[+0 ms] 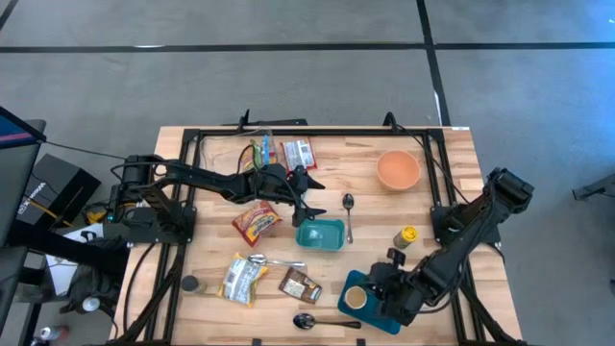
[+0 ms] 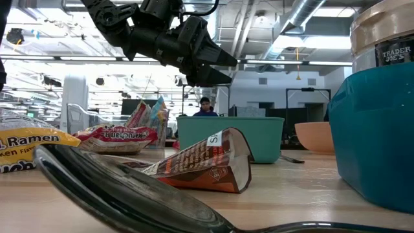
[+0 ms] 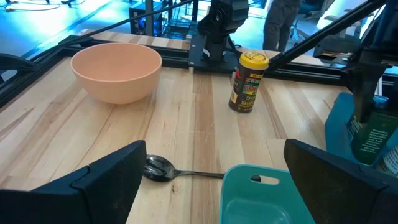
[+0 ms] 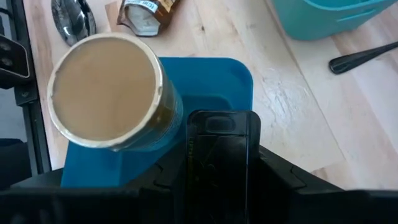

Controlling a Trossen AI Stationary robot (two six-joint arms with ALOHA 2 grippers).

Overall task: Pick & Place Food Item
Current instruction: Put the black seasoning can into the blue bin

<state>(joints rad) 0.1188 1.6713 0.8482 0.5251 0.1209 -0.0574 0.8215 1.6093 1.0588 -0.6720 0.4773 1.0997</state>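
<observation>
1. We see the right claw (image 1: 378,300) just beside the tan-lidded jar (image 1: 356,298), standing in the blue tray (image 1: 354,282).
2. Our left claw (image 1: 306,204) gapes wide above the teal container (image 1: 320,234).

Tan-lidded jar (image 1: 356,299) upright on blue tray (image 1: 354,283)

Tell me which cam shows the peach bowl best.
Left wrist view: the peach bowl shows whole, close and unblocked. High view has it small, near the table's far right corner. Low view catches only part beside the blue tray. Right wrist view misses it.
</observation>
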